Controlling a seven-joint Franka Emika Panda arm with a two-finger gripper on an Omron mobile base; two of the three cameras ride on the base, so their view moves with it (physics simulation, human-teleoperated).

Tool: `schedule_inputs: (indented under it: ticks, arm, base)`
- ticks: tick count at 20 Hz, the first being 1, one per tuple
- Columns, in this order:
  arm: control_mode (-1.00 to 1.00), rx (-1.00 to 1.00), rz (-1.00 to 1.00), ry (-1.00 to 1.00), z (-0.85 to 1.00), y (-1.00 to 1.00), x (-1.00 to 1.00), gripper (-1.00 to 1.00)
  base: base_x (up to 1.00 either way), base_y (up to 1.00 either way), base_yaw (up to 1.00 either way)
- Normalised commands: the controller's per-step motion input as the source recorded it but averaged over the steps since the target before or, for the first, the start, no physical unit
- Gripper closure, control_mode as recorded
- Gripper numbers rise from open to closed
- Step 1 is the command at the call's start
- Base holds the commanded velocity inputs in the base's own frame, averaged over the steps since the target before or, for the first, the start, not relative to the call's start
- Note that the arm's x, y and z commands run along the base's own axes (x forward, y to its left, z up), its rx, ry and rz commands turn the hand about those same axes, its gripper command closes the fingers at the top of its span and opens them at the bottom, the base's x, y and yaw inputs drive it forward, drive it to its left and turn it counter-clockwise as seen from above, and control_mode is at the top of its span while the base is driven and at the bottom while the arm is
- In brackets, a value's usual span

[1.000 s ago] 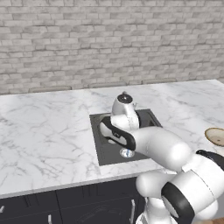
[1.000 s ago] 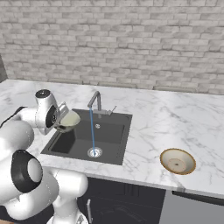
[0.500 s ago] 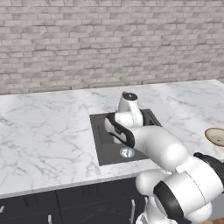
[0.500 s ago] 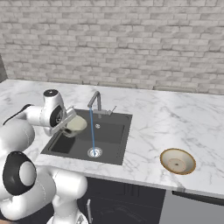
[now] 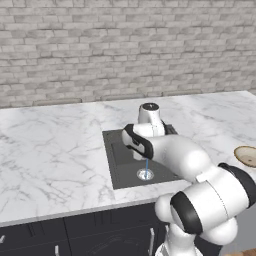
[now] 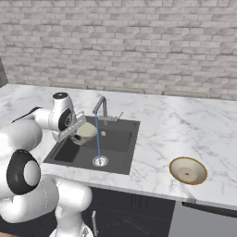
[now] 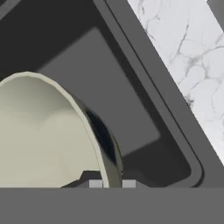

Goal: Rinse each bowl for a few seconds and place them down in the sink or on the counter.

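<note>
A pale greenish-cream bowl (image 6: 86,131) hangs tilted over the left half of the dark sink (image 6: 118,140), with my gripper (image 6: 77,133) shut on its rim. Water falls in a thin blue stream (image 6: 98,141) from the silver faucet (image 6: 101,107) just right of the bowl, down to the drain (image 6: 100,161). In the hand view the bowl (image 7: 43,140) has its rim pinched between my gripper's tips (image 7: 109,183), above the sink floor (image 7: 109,100). The tan bowl (image 6: 187,170) sits upright on the white counter (image 6: 162,125), also at the right edge in the left base view (image 5: 246,156).
My arm crosses above the sink (image 5: 120,165) in the left base view and hides its right half. The stream (image 5: 146,165) lands on the drain (image 5: 145,174). A brick wall (image 6: 139,46) backs the counter. Marble counter (image 5: 50,145) stretches to both sides.
The gripper has carried the greenish-cream bowl to the right and a little lower over the sink, closer to the water stream. The tan bowl has not moved.
</note>
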Motion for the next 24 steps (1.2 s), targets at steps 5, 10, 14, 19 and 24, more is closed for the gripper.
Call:
schedule_inputs:
  ticks: [5, 10, 14, 19, 24]
  arm:
    - [-1.00, -0.04, 0.00, 0.00, -0.14, -0.01, 0.22, 1.00]
    - [-1.00, -0.04, 0.00, 0.00, -0.22, 0.00, 0.22, 1.00]
    - [-1.00, -0.03, 0.00, 0.00, -0.22, 0.00, 0.25, 1.00]
    - [-1.00, -0.04, 0.00, 0.00, -0.18, 0.00, 0.26, 1.00]
    - [-1.00, -0.03, 0.00, 0.00, -0.07, 0.04, 0.10, 1.00]
  base:
    - [0.00, 0.00, 0.00]
    - [0.00, 0.00, 0.00]
    - [0.00, 0.00, 0.00]
    - [0.00, 0.00, 0.00]
    - [0.00, 0.00, 0.00]
